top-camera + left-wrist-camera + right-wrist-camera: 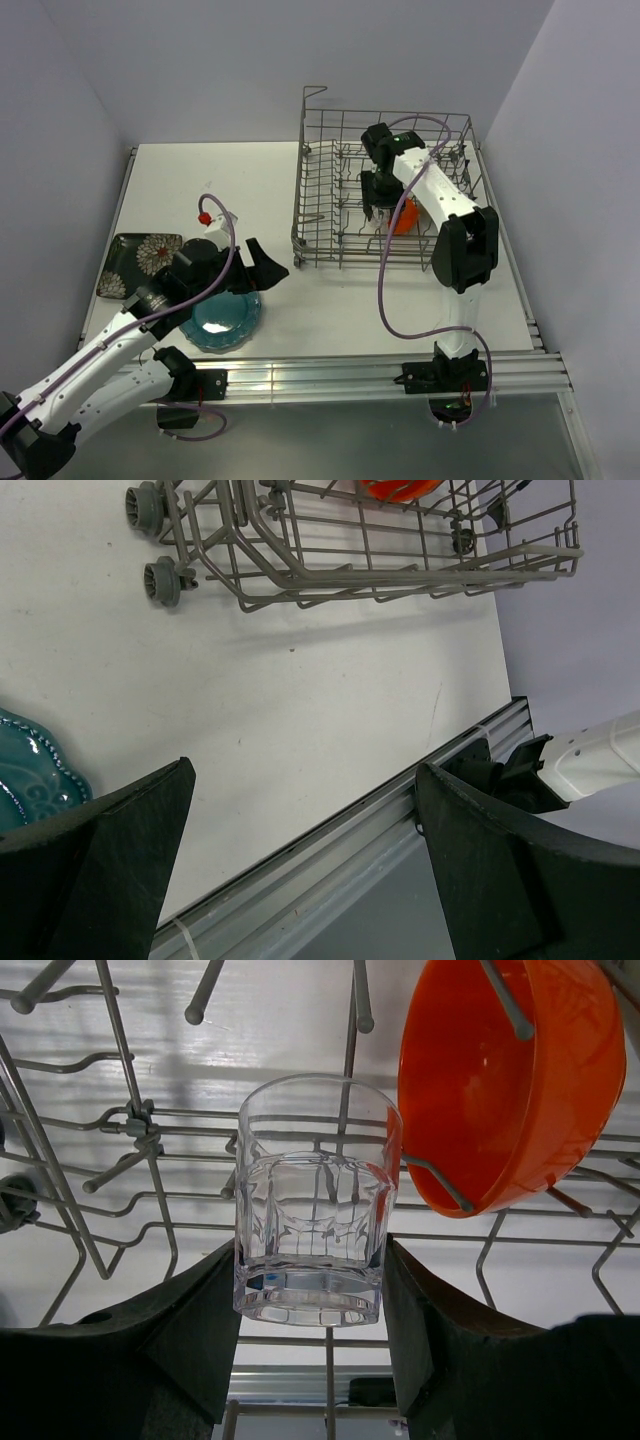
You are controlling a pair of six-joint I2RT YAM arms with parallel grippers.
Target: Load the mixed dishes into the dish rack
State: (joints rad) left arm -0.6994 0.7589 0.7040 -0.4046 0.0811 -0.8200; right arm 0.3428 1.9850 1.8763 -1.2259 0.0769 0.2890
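Inside the grey wire dish rack (320, 150), my right gripper (312, 1290) is shut on a small clear glass (312, 1210), its pads pressed against the glass's thick base. The glass hangs among the tines, next to an orange-red bowl (500, 1090) that leans on its side on the wires. From above, the bowl (404, 217) shows just beside the right gripper (372, 200). My left gripper (262, 262) stands wide open with nothing in it, above the table near a teal scalloped plate (225, 318). The plate's edge (30, 770) shows beside the left finger.
A black square plate with white flowers (140, 262) lies at the table's left edge. The rack's wheeled front corner (160, 580) faces the left gripper (305, 810). A metal rail (350, 370) runs along the near edge, with the right arm's base (590, 760) on it.
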